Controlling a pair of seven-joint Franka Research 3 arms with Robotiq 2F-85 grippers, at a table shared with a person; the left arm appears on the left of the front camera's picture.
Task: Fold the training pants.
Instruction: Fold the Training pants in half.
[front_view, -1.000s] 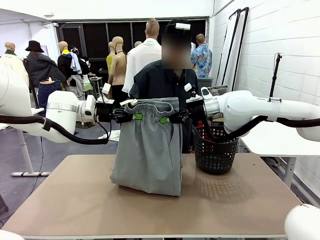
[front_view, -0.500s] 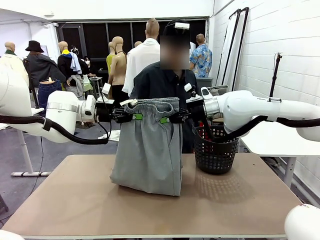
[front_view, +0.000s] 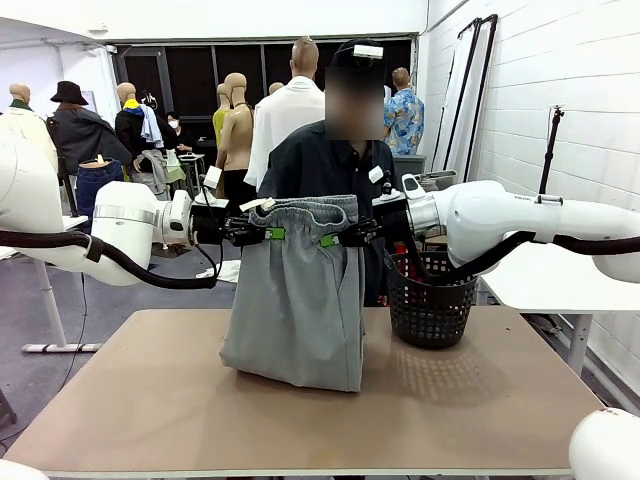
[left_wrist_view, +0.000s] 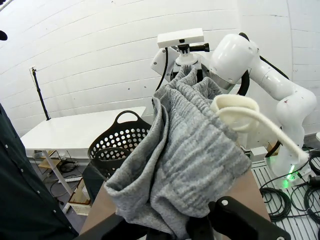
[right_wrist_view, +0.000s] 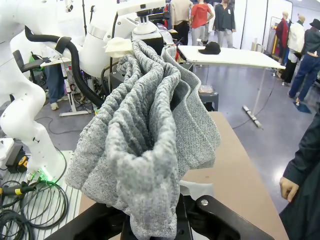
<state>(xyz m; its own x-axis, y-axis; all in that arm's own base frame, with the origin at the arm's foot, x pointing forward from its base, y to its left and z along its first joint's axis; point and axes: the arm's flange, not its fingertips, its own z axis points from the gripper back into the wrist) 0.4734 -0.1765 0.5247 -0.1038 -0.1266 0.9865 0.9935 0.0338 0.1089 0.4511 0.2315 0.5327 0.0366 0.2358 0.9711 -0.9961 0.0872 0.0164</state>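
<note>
The light grey training pants (front_view: 298, 300) hang by their gathered waistband above the table, their lower end resting in a fold on the tabletop (front_view: 300, 420). My left gripper (front_view: 270, 233) is shut on the waistband's left end and my right gripper (front_view: 328, 239) is shut on its right end, both level at the person's chest height. In the left wrist view the bunched grey cloth (left_wrist_view: 180, 165) rises from between my fingers with a white drawstring (left_wrist_view: 240, 112) looped over it. The right wrist view has the waistband (right_wrist_view: 150, 150) clamped between my black fingers.
A black mesh basket (front_view: 430, 300) stands on the table's back right, close to the pants. A person in a dark shirt (front_view: 320, 165) stands at the far edge, right behind the pants. The front half of the table is bare.
</note>
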